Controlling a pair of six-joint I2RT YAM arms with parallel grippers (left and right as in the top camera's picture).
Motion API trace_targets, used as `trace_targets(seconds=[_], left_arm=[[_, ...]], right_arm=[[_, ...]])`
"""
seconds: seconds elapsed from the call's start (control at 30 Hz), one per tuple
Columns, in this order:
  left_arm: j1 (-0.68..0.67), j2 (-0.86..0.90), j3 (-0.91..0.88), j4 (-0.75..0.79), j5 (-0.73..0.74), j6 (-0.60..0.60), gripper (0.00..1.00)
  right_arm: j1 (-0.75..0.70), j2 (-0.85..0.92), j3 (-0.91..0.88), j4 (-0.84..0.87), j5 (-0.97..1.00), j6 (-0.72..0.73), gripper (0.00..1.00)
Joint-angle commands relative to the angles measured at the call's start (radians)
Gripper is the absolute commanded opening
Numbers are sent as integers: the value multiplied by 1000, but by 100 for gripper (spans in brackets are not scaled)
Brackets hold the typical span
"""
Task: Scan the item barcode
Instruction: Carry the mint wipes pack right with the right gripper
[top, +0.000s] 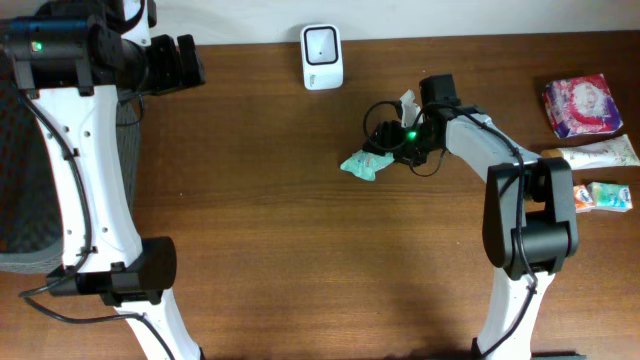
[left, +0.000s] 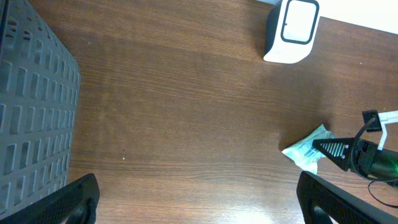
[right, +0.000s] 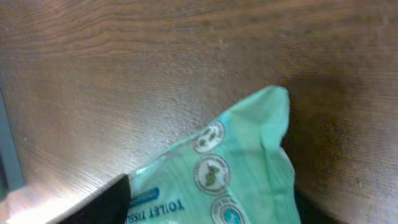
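Green pack (top: 366, 164) lies at the middle of the table (top: 250, 200), long axis left-right, free end pointing away from my right gripper (top: 388, 150); whether that grips it, I cannot tell. My left gripper (left: 199, 200) gapes.

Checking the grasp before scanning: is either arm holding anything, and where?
The left gripper is open, empty. The jaws of the right gripper straddle one end of the green wipes pack; whether they grip it cannot be told.

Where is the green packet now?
Overhead, the green packet lies right of centre on the table, at the right gripper, below-right of the white scanner.
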Motion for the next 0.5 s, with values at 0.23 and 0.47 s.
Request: trace_targets(seconds=[0.23, 0.47], left_arm=[[0, -26, 12, -1, 10, 5, 99], [0, -26, 12, -1, 10, 5, 99]], right_arm=[[19, -94, 148, -190, 141, -13, 4], [86, -148, 307, -627, 922, 127, 4]])
